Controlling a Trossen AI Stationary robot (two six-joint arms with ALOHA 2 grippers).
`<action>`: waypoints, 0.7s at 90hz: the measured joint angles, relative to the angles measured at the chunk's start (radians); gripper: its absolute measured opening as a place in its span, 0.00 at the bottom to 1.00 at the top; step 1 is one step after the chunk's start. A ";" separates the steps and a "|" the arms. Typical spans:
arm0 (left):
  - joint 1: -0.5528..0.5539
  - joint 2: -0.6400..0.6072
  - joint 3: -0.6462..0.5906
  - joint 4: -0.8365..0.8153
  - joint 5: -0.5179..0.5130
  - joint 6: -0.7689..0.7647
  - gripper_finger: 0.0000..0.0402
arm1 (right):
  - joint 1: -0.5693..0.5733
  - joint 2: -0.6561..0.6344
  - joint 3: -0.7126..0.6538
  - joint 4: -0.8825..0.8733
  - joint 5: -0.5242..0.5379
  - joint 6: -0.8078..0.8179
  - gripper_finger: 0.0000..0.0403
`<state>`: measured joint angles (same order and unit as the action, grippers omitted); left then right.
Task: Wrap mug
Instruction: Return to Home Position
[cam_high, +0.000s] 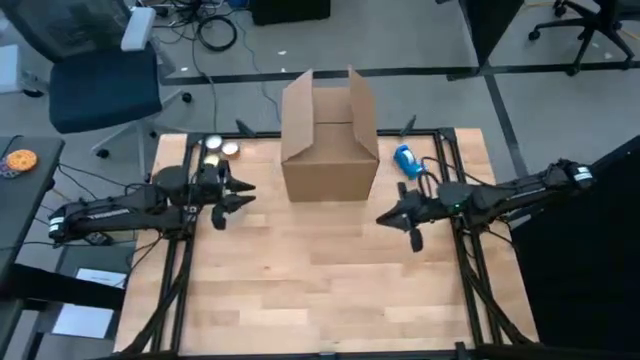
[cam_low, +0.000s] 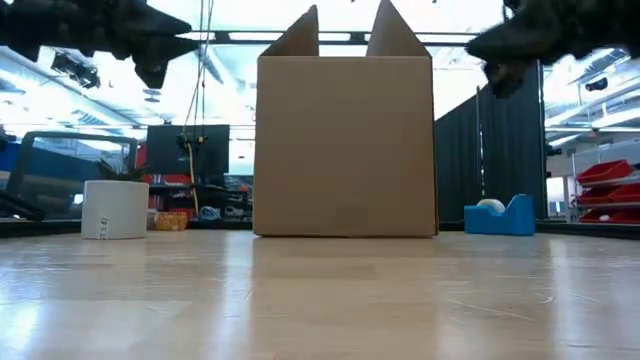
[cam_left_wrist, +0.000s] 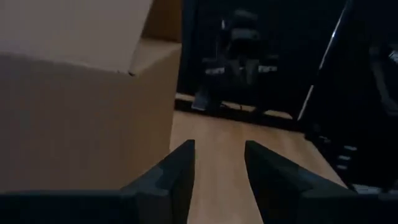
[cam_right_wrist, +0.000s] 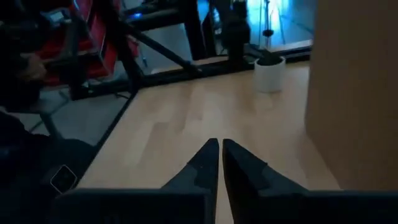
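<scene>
A white plant pot (cam_low: 115, 208) stands upright on its base at the table's far left, also seen in the right wrist view (cam_right_wrist: 270, 73) and the high view (cam_high: 213, 150). My left gripper (cam_high: 245, 193) hovers open above the table, just left of a cardboard box (cam_high: 330, 135), its fingers (cam_left_wrist: 180, 168) empty. My right gripper (cam_high: 385, 218) hovers shut to the right of the box's near corner, its fingertips (cam_right_wrist: 211, 158) together with nothing between them. Both grippers are well above the tabletop in the low view.
The open-topped cardboard box (cam_low: 345, 145) stands at the far centre with its flaps up. A blue tape dispenser (cam_high: 407, 160) sits to its right. A small round thing (cam_high: 231, 150) lies beside the plant pot. The wooden tabletop (cam_high: 320, 290) spreads toward the near edge.
</scene>
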<state>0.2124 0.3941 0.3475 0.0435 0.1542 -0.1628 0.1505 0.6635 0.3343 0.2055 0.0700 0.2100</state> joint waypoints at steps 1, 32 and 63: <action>0.000 -0.003 -0.005 0.000 0.000 0.000 0.31 | 0.000 -0.013 -0.007 0.001 0.003 0.000 0.00; 0.000 -0.105 -0.232 0.103 -0.120 -0.128 0.31 | 0.000 -0.333 -0.185 0.002 0.009 0.072 0.00; -0.013 -0.116 -0.339 0.239 -0.177 -0.070 0.31 | -0.003 -0.386 -0.324 0.218 0.152 -0.017 0.00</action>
<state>0.1996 0.2778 0.0086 0.2823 -0.0232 -0.2331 0.1471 0.2771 0.0107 0.4235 0.2220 0.1929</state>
